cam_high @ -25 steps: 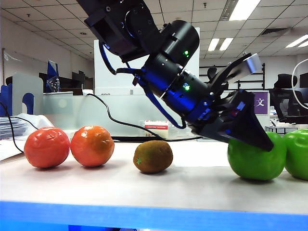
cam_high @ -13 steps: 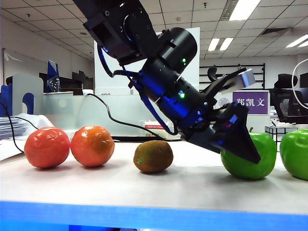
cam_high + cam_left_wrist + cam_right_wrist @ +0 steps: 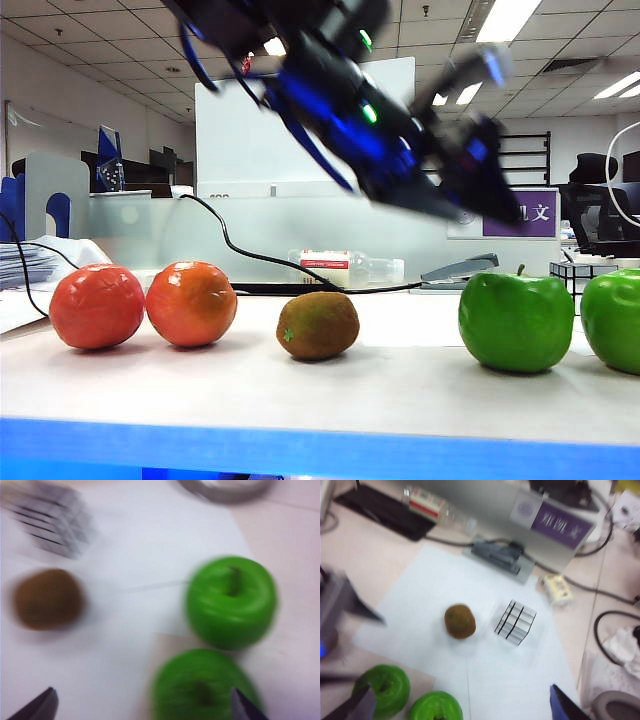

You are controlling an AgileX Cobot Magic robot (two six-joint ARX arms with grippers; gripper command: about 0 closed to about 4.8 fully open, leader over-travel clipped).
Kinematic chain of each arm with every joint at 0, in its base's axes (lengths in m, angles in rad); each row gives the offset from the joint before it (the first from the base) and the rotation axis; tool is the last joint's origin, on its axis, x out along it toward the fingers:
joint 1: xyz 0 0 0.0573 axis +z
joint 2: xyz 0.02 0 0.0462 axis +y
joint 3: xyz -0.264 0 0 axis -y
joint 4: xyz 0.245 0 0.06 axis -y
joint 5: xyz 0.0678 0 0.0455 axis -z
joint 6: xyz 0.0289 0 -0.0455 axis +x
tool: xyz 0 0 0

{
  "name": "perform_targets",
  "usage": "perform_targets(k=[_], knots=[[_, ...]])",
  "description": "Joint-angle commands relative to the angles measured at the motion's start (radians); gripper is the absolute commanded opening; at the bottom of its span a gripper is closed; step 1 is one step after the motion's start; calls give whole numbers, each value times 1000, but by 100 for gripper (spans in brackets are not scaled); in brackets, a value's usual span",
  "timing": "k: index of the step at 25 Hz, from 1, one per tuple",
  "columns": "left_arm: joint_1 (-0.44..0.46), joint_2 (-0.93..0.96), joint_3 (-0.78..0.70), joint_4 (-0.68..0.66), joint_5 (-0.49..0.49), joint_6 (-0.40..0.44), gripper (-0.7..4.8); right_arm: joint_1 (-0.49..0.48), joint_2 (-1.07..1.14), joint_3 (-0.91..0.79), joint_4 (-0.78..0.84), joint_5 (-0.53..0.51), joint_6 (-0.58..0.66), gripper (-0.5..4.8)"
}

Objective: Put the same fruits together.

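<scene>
since a second ago the left tool [image 3: 470, 175] has let go of the nearer green apple [image 3: 516, 322] and lifted clear; it now hangs blurred above the fruit row, fingers spread wide, holding nothing. that apple sits a little further from the second green apple [image 3: 612, 320] than before, a small gap between them.

right tool [image 3: 460, 707]: fingers wide apart, empty, looking down from above the white sheet [image 3: 435, 600].

progress, judged from layout: two oranges [image 3: 97, 305] [image 3: 191, 302] touching at the left of the surface [image 3: 330, 395], done. apples paired near the right, effectively done. one kiwi [image 3: 318, 325] stands alone mid-row; the wrist views show a kiwi [image 3: 460, 621] just beside the black-and-white cube [image 3: 515, 622], further back on the sheet. whether that is the second one i cannot tell. kiwis look like the remaining pair.

room: open surface between kiwi and apples. front edge close to the row. the far-right apple is cut by the frame, so the surface edge there is unseen. cables and a stapler [image 3: 502, 557] lie behind.
</scene>
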Motion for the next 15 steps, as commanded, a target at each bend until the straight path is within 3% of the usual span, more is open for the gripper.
perform_targets(k=[1, 7, 9, 15], knots=[[76, -98, 4, -1, -1, -4, 479, 1, 51, -37, 86, -14, -7, 479], [181, -287, 4, -142, -4, -2, 479, -3, 372, -55, 344, -54, -10, 479], [182, -331, 4, -228, -7, 9, 479, -7, 519, -53, 407, -66, -10, 479], [182, -384, 4, -304, -7, 16, 479, -37, 779, -21, 493, -88, -9, 479]])
